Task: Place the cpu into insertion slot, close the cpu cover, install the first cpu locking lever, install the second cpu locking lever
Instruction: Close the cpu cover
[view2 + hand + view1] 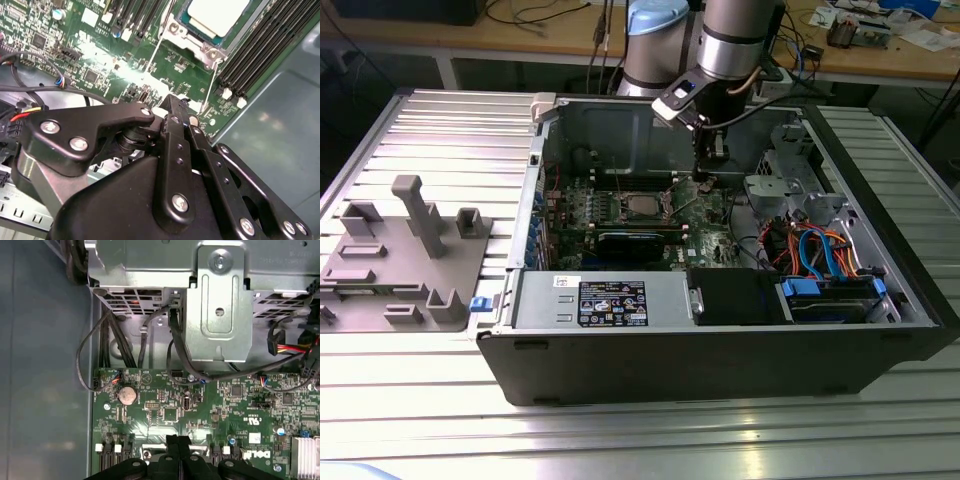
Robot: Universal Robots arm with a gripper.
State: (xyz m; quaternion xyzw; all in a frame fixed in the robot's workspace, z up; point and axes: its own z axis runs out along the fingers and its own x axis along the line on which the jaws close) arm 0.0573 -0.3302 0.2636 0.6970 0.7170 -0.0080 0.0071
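The black gripper (176,104), fingers pressed together on nothing visible, hung just to the exterior view's right of the small silvery-topped square cpu (642,205), seated in the metal-rimmed insertion slot (175,29).

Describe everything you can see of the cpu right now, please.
The cpu is a small flat square with a pale silvery metal top and a thin green edge. It lies level in the insertion slot, whose silvery rim frames it. Nothing rests on its top; the gripper sits apart from it, over the green board.
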